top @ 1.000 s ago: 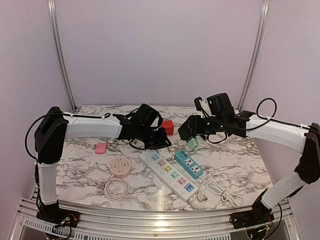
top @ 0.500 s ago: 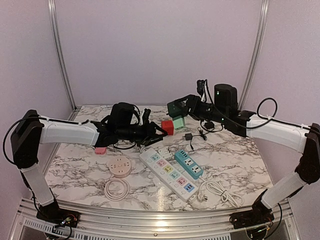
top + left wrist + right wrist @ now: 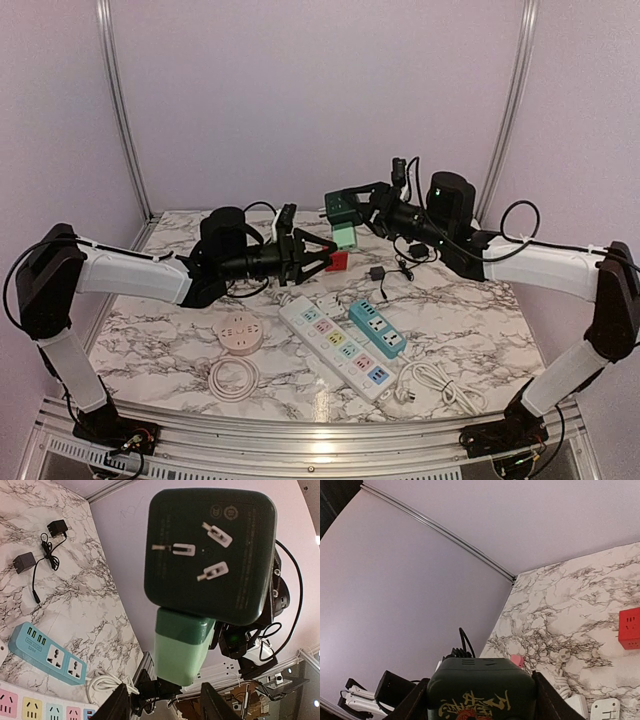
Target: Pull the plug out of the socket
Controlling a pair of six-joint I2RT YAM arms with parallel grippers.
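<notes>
Joined: dark green cube socket (image 3: 343, 207), pale green plug block (image 3: 346, 237)
Clamped in the right hand (image 3: 352, 200), its three prongs facing the left hand (image 3: 322, 252).

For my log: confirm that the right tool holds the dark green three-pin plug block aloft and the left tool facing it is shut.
The left tool is not shut: it is open, fingers spread, as the top external view shows. The right tool does hold the dark green three-pin plug block aloft.
</notes>
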